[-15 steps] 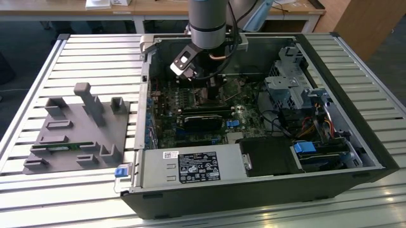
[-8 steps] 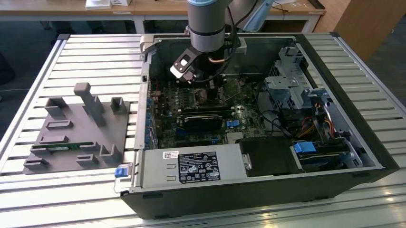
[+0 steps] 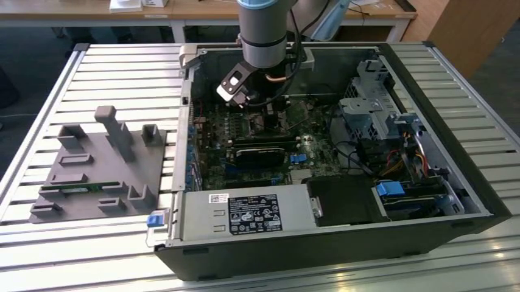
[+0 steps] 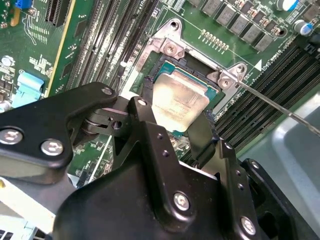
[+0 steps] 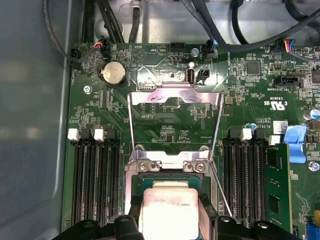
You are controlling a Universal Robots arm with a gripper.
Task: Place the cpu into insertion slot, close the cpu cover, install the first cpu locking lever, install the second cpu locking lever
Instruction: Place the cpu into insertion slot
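One arm is in play, and we see it reaching down from the exterior view's top into the open computer case (image 3: 467, 182), which lies on the slatted tabletop (image 3: 122, 73). A grey moulded fixture (image 3: 106, 164) sits on the slats at the exterior view's left, well apart from the case.

Down at the motherboard (image 5: 250, 90) we have the end effector (image 4: 175, 116), and in both wrist views its black fingers (image 4: 145, 117) are clenched on the cpu (image 4: 180, 97), one on each of two opposite edges. The silvery chip sits squarely over the insertion slot (image 4: 162, 66), whose dark rim peeks out around it. We cannot tell whether the chip is fully down in the recess or held just above it.

In the first wrist view the cpu cover (image 5: 175, 96) is swung open. Its thin metal frame stands up behind the socket, and we see green board through its window. One thin locking lever (image 4: 270, 102) angles away from the socket corner, unlatched. Long black memory slots (image 5: 95, 180) flank the socket on both sides. A round coin battery (image 5: 113, 73) sits on the board beyond the cover.
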